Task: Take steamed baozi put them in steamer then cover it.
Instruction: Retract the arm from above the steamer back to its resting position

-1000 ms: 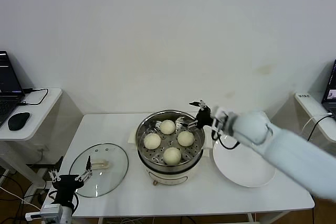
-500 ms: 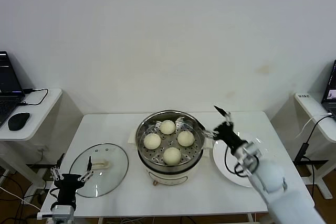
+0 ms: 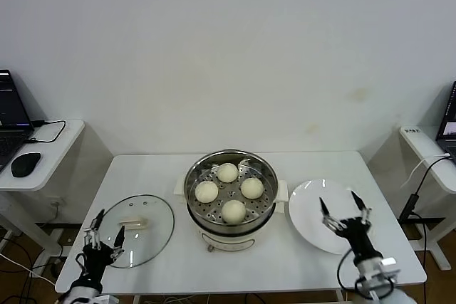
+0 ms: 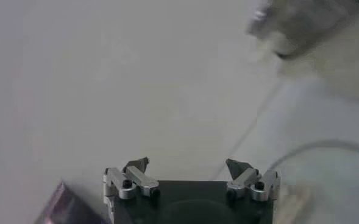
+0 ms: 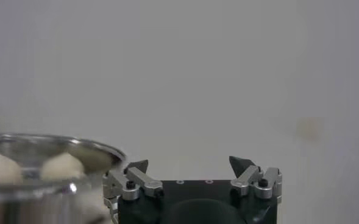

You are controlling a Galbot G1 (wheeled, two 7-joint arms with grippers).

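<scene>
Nearest you, both grippers, left (image 3: 101, 240) and right (image 3: 343, 210), hang spread and empty at the table's (image 3: 285, 258) front edge. The lid (image 3: 135, 230) lies flat by the left one; its slick glass could slip. Beyond, four buns (image 3: 228, 190) sit in the uncovered steamer (image 3: 230, 194).

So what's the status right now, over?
Both end effectors open, empty: left by the glass lid, right over the plate. Four buns in steamer. Lid off.
</scene>
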